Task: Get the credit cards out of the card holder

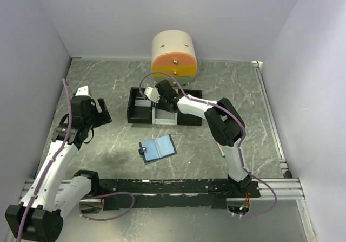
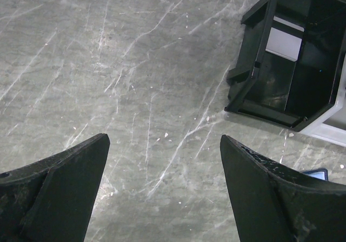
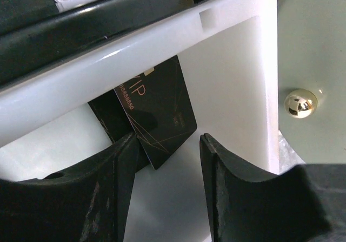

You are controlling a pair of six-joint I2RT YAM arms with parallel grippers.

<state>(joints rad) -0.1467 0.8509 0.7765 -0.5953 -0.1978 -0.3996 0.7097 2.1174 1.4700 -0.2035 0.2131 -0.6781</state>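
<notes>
Table (image 1: 232,82): card holder (image 1: 158,148) (open), tray (image 1: 135,118), drawers (image 1: 174,55)

High rear view down over whole table (image 1: 108,85), 2 wrist views close-up; all 3 share the tray (image 1: 138,119)

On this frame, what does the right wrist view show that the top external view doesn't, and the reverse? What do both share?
Only the right wrist view: a black card with VIP lettering, leaning tilted in the tray's white compartment, between the parted fingers of the right hand.
Only the top external view: the card holder lying open on the table, and the left hand left of the tray.
Both: the tray and the cream drawer box with its gold knob.
</notes>
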